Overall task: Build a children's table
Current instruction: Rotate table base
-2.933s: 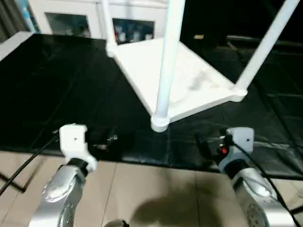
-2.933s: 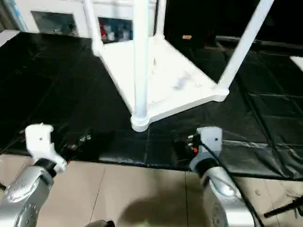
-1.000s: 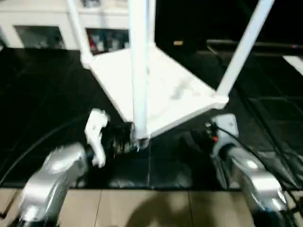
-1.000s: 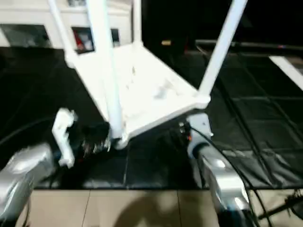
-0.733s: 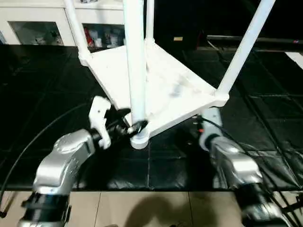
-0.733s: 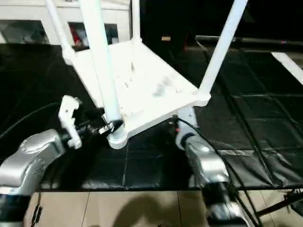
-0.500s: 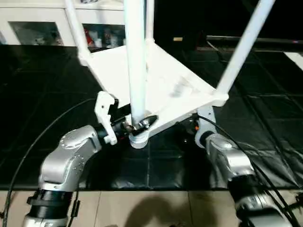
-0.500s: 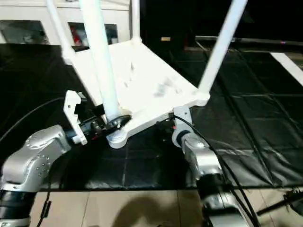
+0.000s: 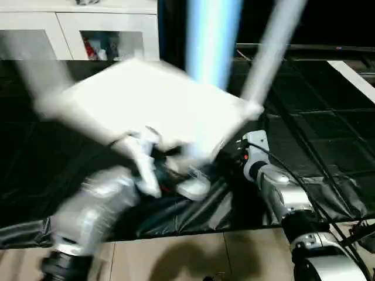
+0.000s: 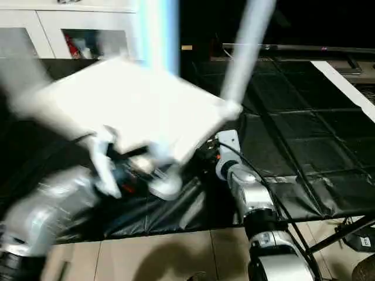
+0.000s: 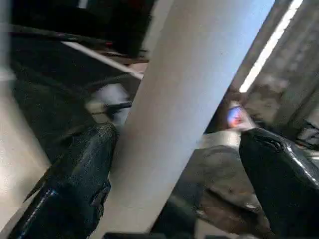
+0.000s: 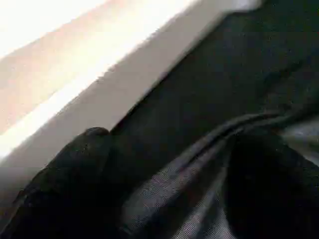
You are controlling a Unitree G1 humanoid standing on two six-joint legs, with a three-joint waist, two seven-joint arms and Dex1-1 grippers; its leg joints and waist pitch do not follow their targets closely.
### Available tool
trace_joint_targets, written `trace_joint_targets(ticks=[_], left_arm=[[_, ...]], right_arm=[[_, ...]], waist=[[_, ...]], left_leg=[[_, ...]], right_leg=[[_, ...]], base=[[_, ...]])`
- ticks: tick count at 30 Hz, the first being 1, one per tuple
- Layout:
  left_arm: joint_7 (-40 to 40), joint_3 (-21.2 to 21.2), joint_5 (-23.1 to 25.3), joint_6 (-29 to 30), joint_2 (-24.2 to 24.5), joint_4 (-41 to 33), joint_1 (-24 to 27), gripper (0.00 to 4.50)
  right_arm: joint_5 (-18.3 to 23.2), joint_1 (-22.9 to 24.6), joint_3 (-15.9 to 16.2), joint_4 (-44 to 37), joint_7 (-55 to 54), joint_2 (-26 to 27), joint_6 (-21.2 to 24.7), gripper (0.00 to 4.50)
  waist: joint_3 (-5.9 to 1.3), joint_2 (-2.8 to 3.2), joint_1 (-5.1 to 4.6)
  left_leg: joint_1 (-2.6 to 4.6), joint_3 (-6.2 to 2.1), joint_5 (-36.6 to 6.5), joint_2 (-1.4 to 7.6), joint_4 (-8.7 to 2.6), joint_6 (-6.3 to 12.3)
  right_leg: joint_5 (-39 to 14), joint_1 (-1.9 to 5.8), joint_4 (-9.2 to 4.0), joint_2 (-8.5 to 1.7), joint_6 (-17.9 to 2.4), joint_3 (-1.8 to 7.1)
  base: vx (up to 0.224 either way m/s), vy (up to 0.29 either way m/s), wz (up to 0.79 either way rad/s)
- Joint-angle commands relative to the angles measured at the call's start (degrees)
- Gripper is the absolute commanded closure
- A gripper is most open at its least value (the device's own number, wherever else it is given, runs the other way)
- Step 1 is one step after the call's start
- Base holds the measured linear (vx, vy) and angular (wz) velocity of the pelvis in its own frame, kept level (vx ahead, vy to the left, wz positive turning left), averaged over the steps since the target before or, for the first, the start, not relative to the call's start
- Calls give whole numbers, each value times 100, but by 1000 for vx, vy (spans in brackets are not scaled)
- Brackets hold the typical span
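**Left gripper around a leg, right arm under the near edge of the upturned table**

From the head camera, you see the table top (image 9: 146,105) upside down and tipped up off the black mat (image 9: 328,123), blurred, with its legs (image 9: 214,41) rising out of frame. Your left arm (image 9: 94,205) bends in toward the near corner socket (image 9: 193,188); your right arm (image 9: 281,193) reaches forward under the top's near right edge.

In the left wrist view, the left gripper (image 11: 179,174) stands wide open around a leg (image 11: 189,99), which touches one finger (image 11: 79,174); the other finger stands apart.

In the right wrist view, the right gripper (image 12: 164,189) sits at the top's edge (image 12: 75,99) over the mat, fingers parted, gripping nothing you can make out.

No readable writing anywhere.
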Motion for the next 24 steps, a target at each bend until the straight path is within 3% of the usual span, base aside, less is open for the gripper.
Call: trace_joint_targets(ticks=[1,3,5,9,14,24], left_arm=[[-215,-504,-308,70,-176,-401,-119,15],[-191,-528,-271,58,-207,-397,-126,15],[248,-406,317,-257,-243,4,-227,15],[339,-221,611,-422,36,234,-294,15],[356,55,644,-501,331,315,-304,15],[659,191,886,-794,297,602,-433,15]], right_arm=[[7,-183,244,83,222,253,-67,6],[-9,-199,244,122,233,265,-92,6],[-94,-257,213,278,98,304,-171,6],[-90,-233,105,394,-6,290,-199,6],[-79,-62,104,322,30,272,-218,6],[-41,48,30,284,-8,266,-254,6]], waist=[[-387,29,118],[-391,33,136],[-383,68,166],[-362,46,235],[-376,78,320],[-395,89,358]], left_leg=[[-94,27,-16,148,-395,414],[-76,40,-40,163,-389,421],[-56,49,-62,175,-393,426],[-19,71,-350,183,-416,275],[10,83,-289,176,-429,92],[-7,90,-273,170,-424,99]], right_leg=[[180,416,-308,-377,-1678,200],[232,395,-301,-369,-1696,199],[251,372,-305,-350,-1705,194],[-180,355,-341,-354,-1546,205],[-12,331,-306,-330,-1410,200],[38,341,-308,-349,-1419,204]], base=[[0,0,0],[0,0,0],[0,0,0],[0,0,0],[0,0,0],[0,0,0]])
